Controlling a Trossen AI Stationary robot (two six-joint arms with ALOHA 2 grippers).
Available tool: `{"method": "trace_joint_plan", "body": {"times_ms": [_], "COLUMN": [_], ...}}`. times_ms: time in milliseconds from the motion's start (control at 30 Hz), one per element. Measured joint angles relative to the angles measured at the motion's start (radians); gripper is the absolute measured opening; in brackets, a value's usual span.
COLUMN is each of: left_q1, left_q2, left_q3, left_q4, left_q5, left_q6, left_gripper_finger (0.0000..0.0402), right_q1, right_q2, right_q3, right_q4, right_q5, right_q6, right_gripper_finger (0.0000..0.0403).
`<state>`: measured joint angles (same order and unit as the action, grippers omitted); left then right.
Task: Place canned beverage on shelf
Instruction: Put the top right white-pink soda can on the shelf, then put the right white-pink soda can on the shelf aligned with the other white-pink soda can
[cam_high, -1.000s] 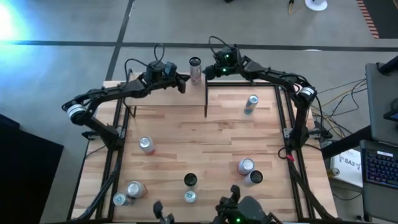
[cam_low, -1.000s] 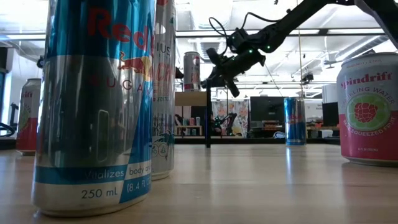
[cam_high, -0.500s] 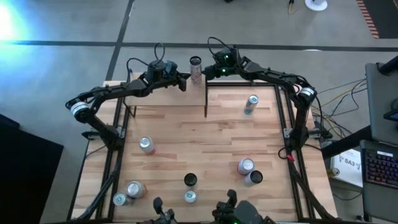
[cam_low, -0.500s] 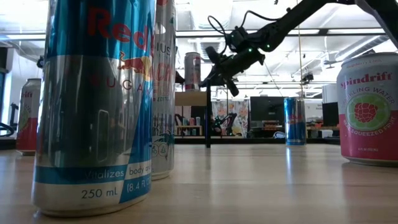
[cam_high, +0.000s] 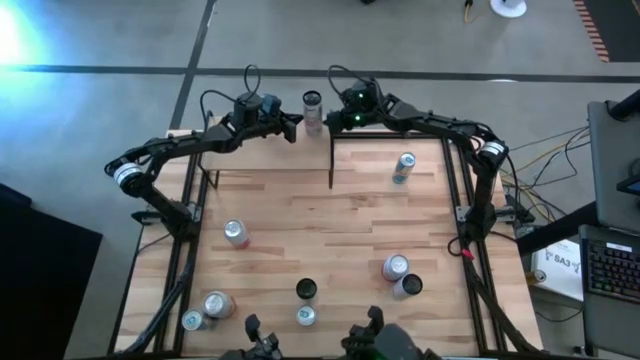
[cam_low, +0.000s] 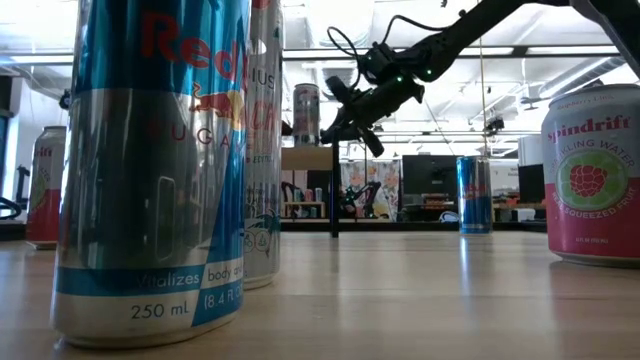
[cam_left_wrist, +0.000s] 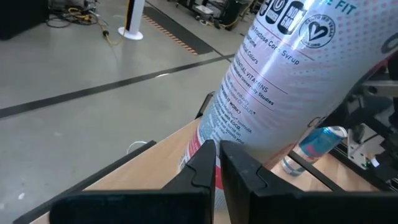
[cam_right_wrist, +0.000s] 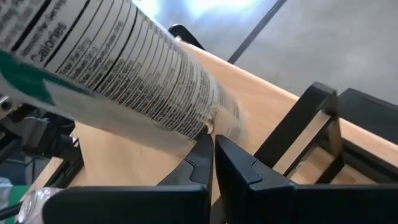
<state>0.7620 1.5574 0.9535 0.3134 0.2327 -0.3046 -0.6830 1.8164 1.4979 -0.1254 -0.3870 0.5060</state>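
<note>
Both arms edged left; shelf (cam_high: 262, 142) can (cam_high: 314, 110) reads "Syrup," possibly "vitamins."

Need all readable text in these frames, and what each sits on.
"Red", "vitalizes body", "250 mL": nearest blue-and-silver can.
"spindrift", "SPARKLING WATER": pink can.
"VITAMINS", "Syrup": can on the shelf, left wrist view.
"calories": same can, right wrist view; other lines there too blurred.
"SA3": box beside the table.

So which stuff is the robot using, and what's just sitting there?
In use: tall can on the shelf, left gripper and right gripper, both shut beside it.

Lying about: blue can, pink can, the cans along the near edge.
</note>
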Motion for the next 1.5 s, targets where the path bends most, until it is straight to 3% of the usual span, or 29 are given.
{"method": "trace_joint_plan", "body": {"times_ms": [533, 733, 867, 1000, 1133, 1233, 1333, 1500], "left_q1": [0.018, 0.039, 0.023, -0.020, -0.048, -0.053, -0.062, -0.147], "left_q2": [-0.049, -0.172, -0.285, -0.403, -0.447, -0.455, -0.453, -0.471], "left_q3": [0.000, 0.000, 0.000, 0.001, 0.001, 0.005, 0.013, 0.014], "left_q4": [-0.036, -0.214, -0.309, -0.296, -0.303, -0.296, -0.297, -0.296], "left_q5": [-0.005, -0.007, 0.031, 0.082, 0.068, 0.062, 0.077, 0.073], "left_q6": [0.058, 0.121, 0.154, 0.150, 0.156, 0.034, -0.106, -0.127], "left_gripper_finger": [0.0006, 0.0030, 0.0049, 0.0067, 0.0076, 0.0076, 0.0075, 0.0075], "right_q1": [-0.015, -0.022, -0.017, 0.030, 0.055, 0.063, 0.065, 0.109], "right_q2": [-0.047, -0.202, -0.332, -0.469, -0.588, -0.636, -0.653, -0.683], "right_q3": [0.003, 0.003, 0.003, -0.013, -0.070, -0.116, -0.149, -0.214], "right_q4": [-0.036, -0.247, -0.498, -0.756, -0.784, -0.755, -0.748, -0.767], "right_q5": [0.030, 0.028, 0.018, 0.020, 0.020, 0.023, 0.019, 0.028], "right_q6": [-0.018, -0.158, -0.289, -0.413, -0.509, -0.578, -0.517, -0.438], "right_gripper_finger": [0.0009, 0.0009, 0.0009, 0.0009, 0.0009, 0.0009, 0.0009, 0.0009]}}
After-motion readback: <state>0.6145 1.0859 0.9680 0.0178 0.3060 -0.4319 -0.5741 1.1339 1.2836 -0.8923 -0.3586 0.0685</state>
